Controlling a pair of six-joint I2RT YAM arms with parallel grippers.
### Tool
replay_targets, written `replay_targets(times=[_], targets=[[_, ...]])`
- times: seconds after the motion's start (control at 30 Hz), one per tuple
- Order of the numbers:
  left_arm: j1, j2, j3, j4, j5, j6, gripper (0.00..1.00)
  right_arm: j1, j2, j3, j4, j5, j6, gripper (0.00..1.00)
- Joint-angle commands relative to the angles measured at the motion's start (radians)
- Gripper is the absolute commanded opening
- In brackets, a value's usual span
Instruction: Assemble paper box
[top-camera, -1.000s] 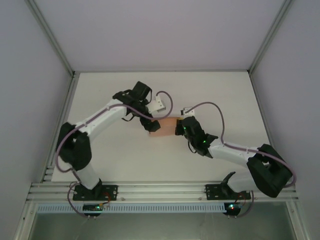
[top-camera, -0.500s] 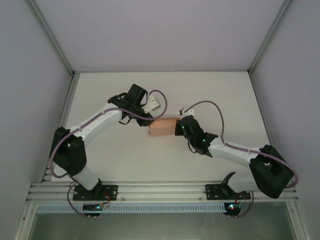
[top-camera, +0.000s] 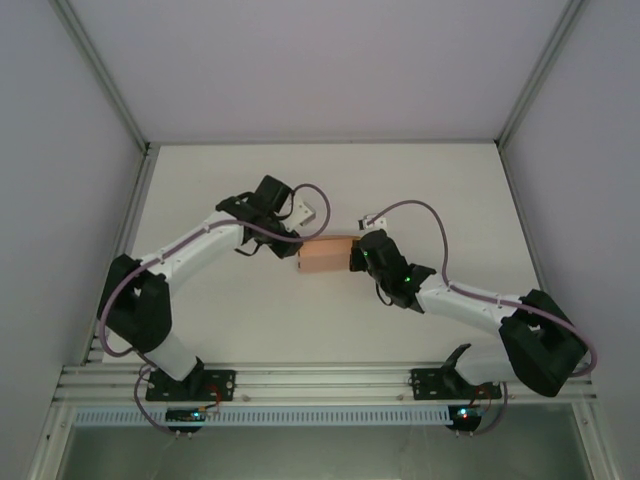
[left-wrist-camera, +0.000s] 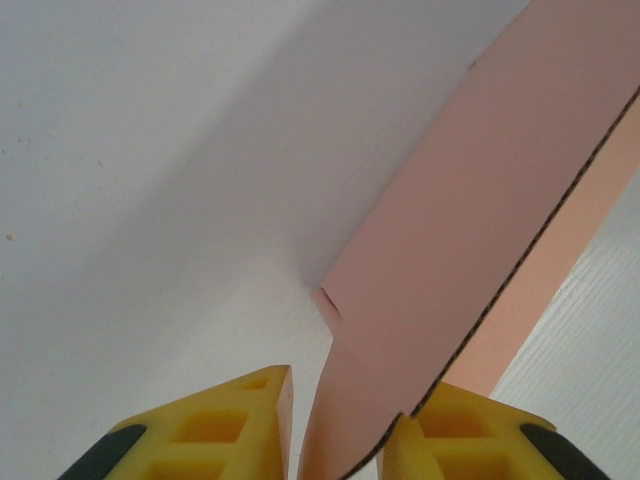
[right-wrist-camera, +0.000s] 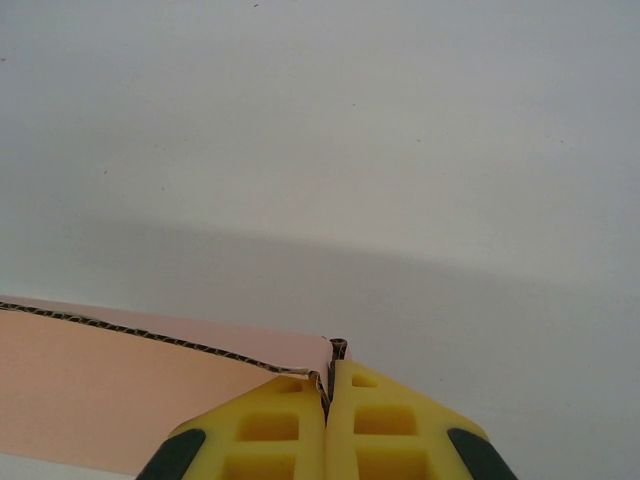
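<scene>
The salmon-pink paper box (top-camera: 325, 256) lies mid-table between both arms. My right gripper (top-camera: 352, 258) is at its right end, and in the right wrist view it (right-wrist-camera: 330, 365) is shut on a corner edge of the box (right-wrist-camera: 120, 390). My left gripper (top-camera: 296, 243) is at the box's far-left corner. In the left wrist view a curved flap of the box (left-wrist-camera: 450, 230) stands between the yellow fingers (left-wrist-camera: 230, 420) of that gripper (left-wrist-camera: 355, 385). The flap rests against the right finger, and a thin strip of table shows between it and the left finger.
The white table (top-camera: 250, 320) has grey walls on three sides, with metal posts at the back corners. An aluminium rail (top-camera: 320, 382) carrying both arm bases runs along the near edge. Purple cables loop above each wrist.
My left jaws have narrowed from wide open to close around the flap, and that wrist has shifted slightly left. The box now sits squarer. The right gripper has kept its hold.
</scene>
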Motion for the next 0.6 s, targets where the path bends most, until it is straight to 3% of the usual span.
replay_targets(times=[0.0,0.23,0.57], targets=[[0.003,-0.062,-0.002,0.022,-0.011,-0.066,0.25,0.007,0.032,-0.012,-0.147,-0.019,0.005,0.0],[0.003,-0.062,0.003,0.031,0.004,-0.077,0.24,0.009,0.04,-0.012,-0.151,-0.023,0.006,0.0],[-0.008,-0.039,0.006,0.043,0.05,-0.13,0.0,0.012,0.039,-0.006,-0.162,-0.01,0.001,0.0]])
